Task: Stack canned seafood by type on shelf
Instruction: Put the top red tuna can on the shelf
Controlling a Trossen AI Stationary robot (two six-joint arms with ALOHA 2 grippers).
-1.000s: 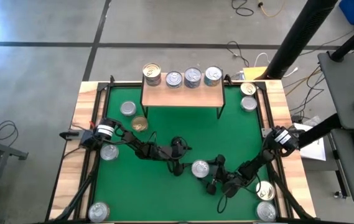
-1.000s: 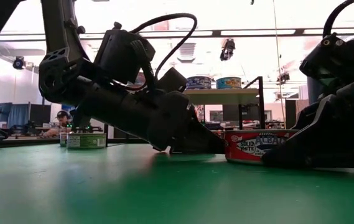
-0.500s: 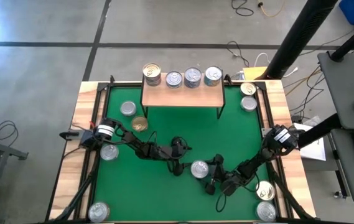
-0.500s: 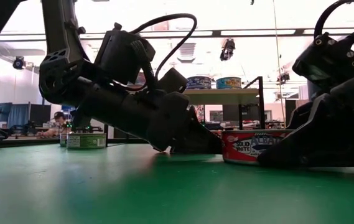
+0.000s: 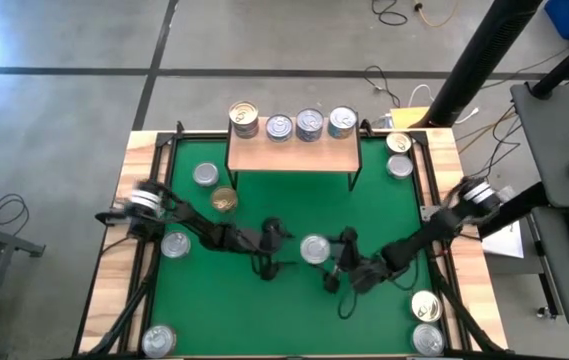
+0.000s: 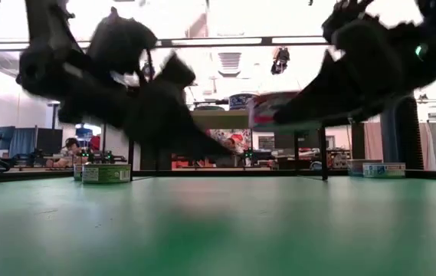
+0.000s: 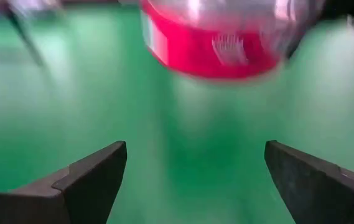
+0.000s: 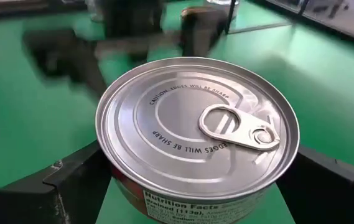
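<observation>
On the left side of the green table (image 5: 384,215), the left gripper (image 5: 269,262) hangs low over the mat near the middle. Its fingers (image 7: 93,177) stand wide apart and hold nothing. The left wrist view shows a red can just in front of them, not between them. It seems this arm draws back so that it does not get in the way.

In the middle, the right gripper (image 5: 329,258) holds one red can (image 5: 315,249) by its sides, with the silver top and the pull ring facing up. In the right wrist view the can (image 8: 196,140) sits between the two dark fingers, which are spread wide because the can is wide. In the low view the can (image 6: 267,109) is in the air above the mat. I judge that it is kept level so it can be set flat on the shelf.

At the back stands the shelf (image 5: 292,153). It carries a row of four tins (image 5: 294,123) along its far edge, and the near part of the board is bare. This leaves place for more cans, and I think the held can must go there.

Other tins lie loose on the mat: three on the left (image 5: 204,175), one at the near left corner (image 5: 158,340), two at the far right corner (image 5: 398,155) and two at the near right corner (image 5: 426,320). Several are close to each other, so these are harder to grip alone.
</observation>
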